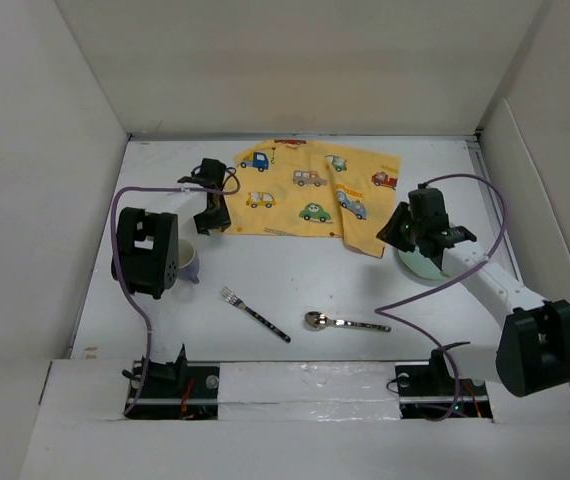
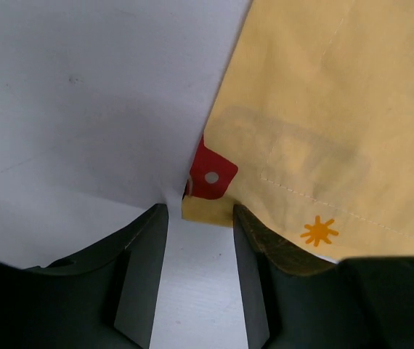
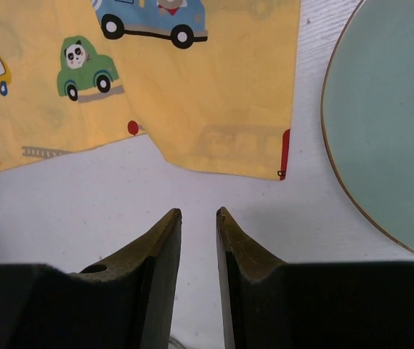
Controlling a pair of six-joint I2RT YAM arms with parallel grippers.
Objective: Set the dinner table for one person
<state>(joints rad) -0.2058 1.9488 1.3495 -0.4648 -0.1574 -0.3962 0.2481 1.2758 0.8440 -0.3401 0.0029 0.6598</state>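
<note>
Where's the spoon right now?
In the top view, the spoon lies on the table toward the near edge, about midway across, just right of the fork and nearer than the yellow cloth.

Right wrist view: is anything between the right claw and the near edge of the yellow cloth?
Nothing visible. Only bare white dinner table lies between the right claw and the yellow cloth. The green plate sits off to one side, beside the cloth.

You look into a booth of plain white panels: a back wall [image 1: 295,60], a left wall [image 1: 25,150] and a right wall [image 1: 555,170]. Your light is even and soft, casting only faint shadows.
</note>
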